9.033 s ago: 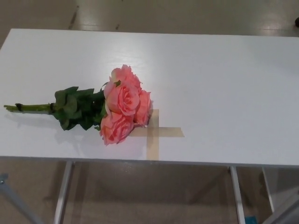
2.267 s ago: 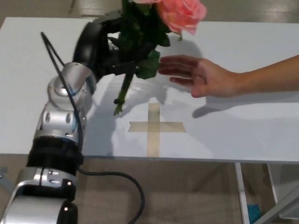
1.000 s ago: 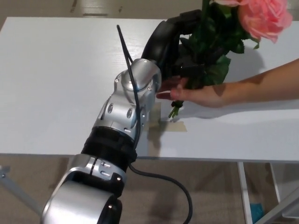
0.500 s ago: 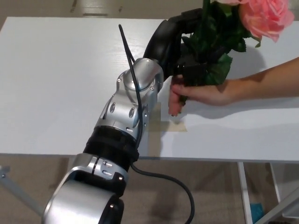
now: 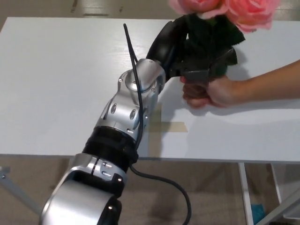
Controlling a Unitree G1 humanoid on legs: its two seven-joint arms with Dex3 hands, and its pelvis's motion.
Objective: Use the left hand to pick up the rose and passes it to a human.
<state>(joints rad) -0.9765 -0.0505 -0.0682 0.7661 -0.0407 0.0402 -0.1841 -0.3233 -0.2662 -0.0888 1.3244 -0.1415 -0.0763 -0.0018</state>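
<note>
Since half a second ago, the person's hand [image 5: 210, 92] has closed from an open, reaching posture into a fist around the lower stem of the rose [image 5: 220, 14], just below the robot's left hand [image 5: 185, 54]. The bouquet has also tilted, so the pink blooms now sit higher and wider across the top edge of the head view, and the dark leaves cover more of the black hand.

Current state:
- The rose is held in the air above the far right part of the white surface [image 5: 56, 84], well clear of it. The blooms are partly cut off by the top of the picture.
- The left hand's fingers are opening at the leafy part of the stem. The leaves hide the exact contact, but the hand is letting go of the rose.
- The person's hand grips the stem directly beneath the robot's hand; the two appear to touch or nearly touch.
- The tape cross [image 5: 164, 125] on the surface lies bare near the front edge, partly hidden by the silver forearm.
- The right hand does not appear in the picture.

Assessment: the pick-up is complete and the transfer is at the release stage, with the person holding the stem and the left hand letting go. The remaining step is likely the full release by the left hand. Releasing only once the person's grip is firm would prevent a drop; pulling before the left hand is clear could bend the stem.
</note>
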